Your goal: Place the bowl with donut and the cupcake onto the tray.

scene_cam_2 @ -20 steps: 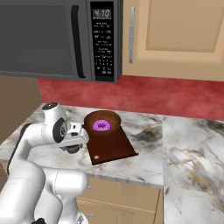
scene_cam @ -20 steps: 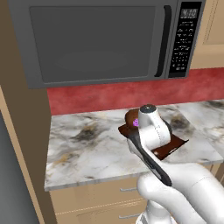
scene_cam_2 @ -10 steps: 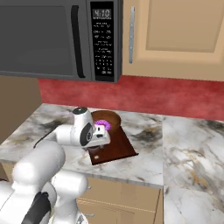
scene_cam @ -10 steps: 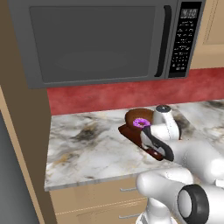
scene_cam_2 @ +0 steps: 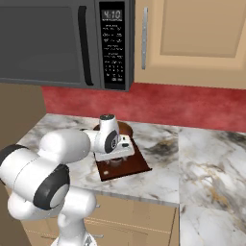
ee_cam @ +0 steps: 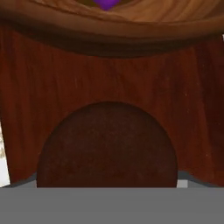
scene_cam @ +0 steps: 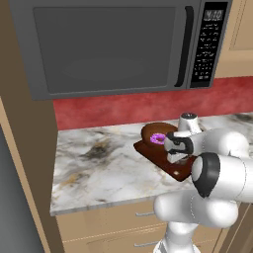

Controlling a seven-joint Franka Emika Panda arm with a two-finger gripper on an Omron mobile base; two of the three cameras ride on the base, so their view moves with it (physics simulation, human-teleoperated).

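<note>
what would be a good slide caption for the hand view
Close-up over the dark brown cupcake held above the reddish-brown tray, with the wooden bowl and purple donut beyond.

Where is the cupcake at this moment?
In the hand view the cupcake is held over the tray, close to the camera, with the bowl holding the donut just beyond it.

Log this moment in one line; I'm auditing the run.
bowl with donut: on tray | cupcake: in gripper, over tray
</note>
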